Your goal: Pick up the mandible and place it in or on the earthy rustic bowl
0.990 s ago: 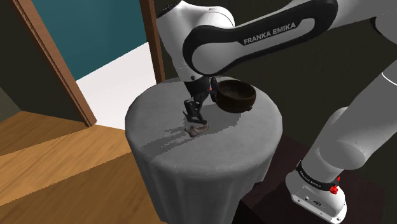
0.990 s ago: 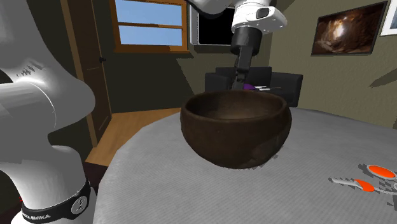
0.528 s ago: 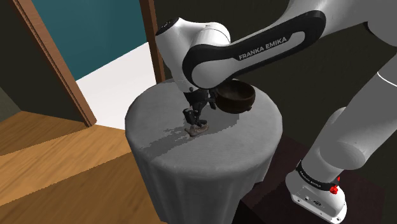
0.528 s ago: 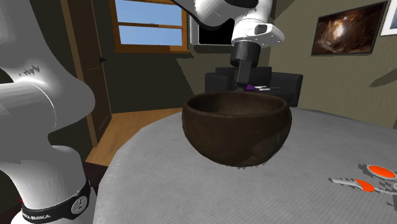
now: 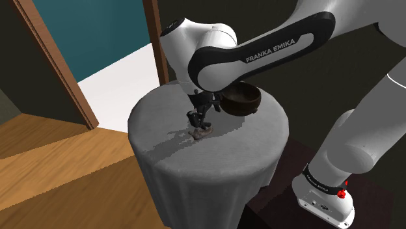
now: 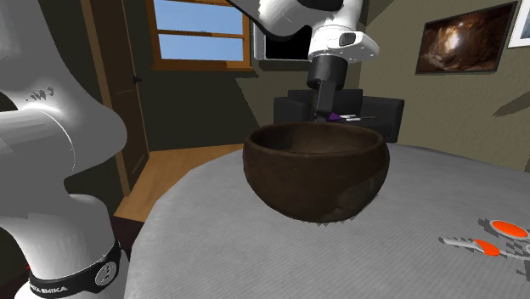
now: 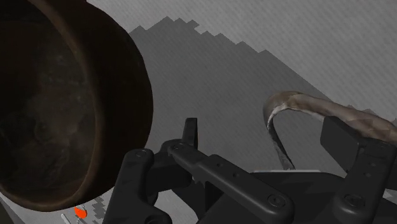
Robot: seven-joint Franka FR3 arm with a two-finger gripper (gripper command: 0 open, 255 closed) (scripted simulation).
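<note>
Second exterior view: dark brown bowl point(image 6: 316, 174) nearest, on grey-clothed table point(image 6: 204, 242), screening the gripper point(image 5: 198, 122) tips. Fingers apart, one limb of tan mandible point(image 7: 299, 100) between them, on the cloth near the bowl. Dark sofa point(image 6: 384, 110) beyond.

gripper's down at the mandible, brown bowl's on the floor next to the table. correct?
No. The bowl stands on the table, beside the gripper, not on the floor; the shoulder view shows it. The gripper is indeed down at the mandible.
</note>
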